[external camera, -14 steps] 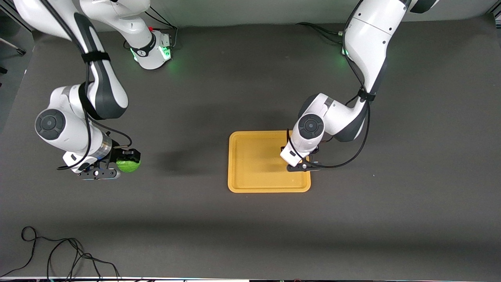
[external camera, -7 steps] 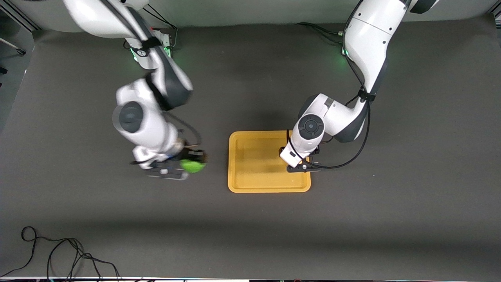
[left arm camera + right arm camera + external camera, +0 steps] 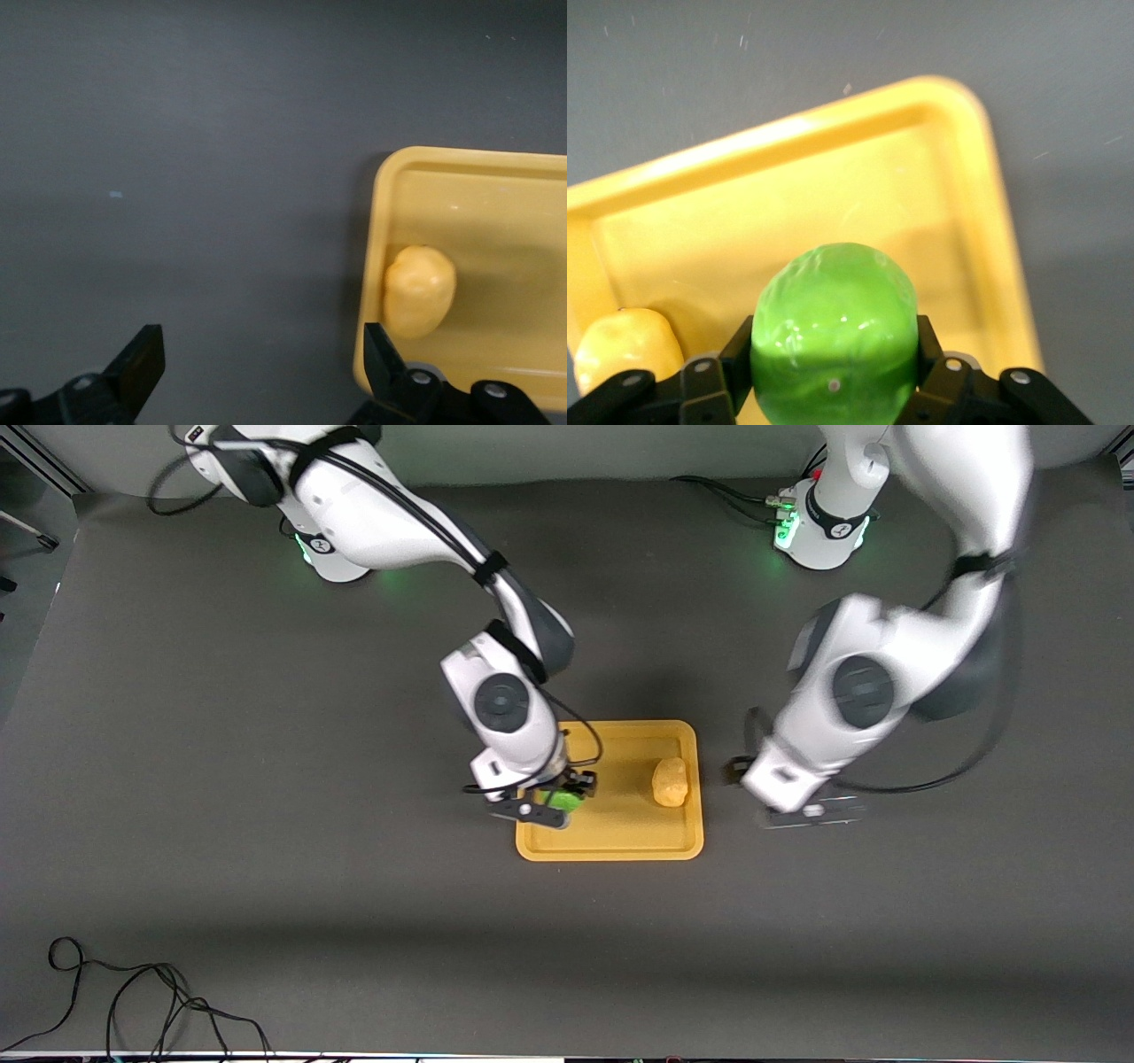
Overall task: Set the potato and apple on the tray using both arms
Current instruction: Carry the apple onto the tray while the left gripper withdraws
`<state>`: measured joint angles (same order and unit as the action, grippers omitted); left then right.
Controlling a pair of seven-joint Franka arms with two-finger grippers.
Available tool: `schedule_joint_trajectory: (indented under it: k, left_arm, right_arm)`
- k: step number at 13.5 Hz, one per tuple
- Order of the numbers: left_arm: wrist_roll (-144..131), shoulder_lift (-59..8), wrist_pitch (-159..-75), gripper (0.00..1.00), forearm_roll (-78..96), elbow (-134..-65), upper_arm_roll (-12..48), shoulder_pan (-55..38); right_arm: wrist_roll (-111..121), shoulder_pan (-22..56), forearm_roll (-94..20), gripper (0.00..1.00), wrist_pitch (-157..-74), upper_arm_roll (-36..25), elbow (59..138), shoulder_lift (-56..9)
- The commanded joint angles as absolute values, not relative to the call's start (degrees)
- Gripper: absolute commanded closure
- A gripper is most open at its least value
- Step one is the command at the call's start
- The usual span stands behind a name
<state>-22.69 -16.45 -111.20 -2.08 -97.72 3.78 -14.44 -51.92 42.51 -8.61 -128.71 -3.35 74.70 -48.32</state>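
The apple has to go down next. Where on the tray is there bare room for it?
The tray floor is bare between the potato and the rim at the right arm's end, under the right pincer holding the apple. The potato crowds the rim at the left arm's end; the open left pincer is off the tray.

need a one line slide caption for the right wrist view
Right gripper holds the green apple over the yellow tray, with the potato already lying in it.

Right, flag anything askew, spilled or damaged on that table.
Nothing stands out. The potato lies whole on the tray, near its rim toward the left arm's end. The right gripper holds the intact apple over the tray. The left gripper is open and empty over bare table beside the tray.
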Motion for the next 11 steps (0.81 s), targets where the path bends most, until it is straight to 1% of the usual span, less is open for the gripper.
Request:
schedule_joint_trajectory:
  k: [1, 3, 4, 5, 6, 7, 11]
  left_arm:
    - [-12.8, -7.9, -104.5, 0.0, -2.5, -99.9, 4.3, -7.8]
    - [-8.0, -3.8, -102.2, 0.0, -2.5, -99.8, 4.1, -2.9]
    - [-4.3, -2.0, -100.6, 0.0, -2.5, -99.8, 4.1, -0.9]
    - [-1.2, -0.5, -99.0, 0.0, -2.1, -99.8, 4.0, 0.4]
    - [-0.5, 0.6, -98.2, 0.0, -1.7, -99.8, 4.1, 1.9]
    - [-0.6, 1.4, -97.8, 0.0, -1.7, -99.8, 4.1, 2.0]
    - [-0.7, 2.2, -97.3, 0.0, -1.8, -99.8, 4.1, 2.0]
  right_arm:
    - [-54.8, 44.4, -9.2, 0.8, -129.8, -4.3, 71.5, -51.5]
    - [-55.2, 44.4, -9.3, 0.79, -131.5, -4.3, 71.5, -53.1]
    - [-55.0, 44.4, -9.3, 0.65, -132.3, -4.3, 71.5, -53.3]
    - [-54.8, 44.4, -9.2, 0.5, -132.2, -4.3, 71.5, -53.1]
    - [-54.7, 44.3, -9.3, 0.29, -132.0, -4.4, 71.8, -52.7]
    - [-54.9, 44.2, -9.3, 0.0, -131.3, -4.5, 72.0, -52.6]
    - [-54.9, 44.3, -9.3, 0.0, -126.5, -4.7, 72.0, -51.0]
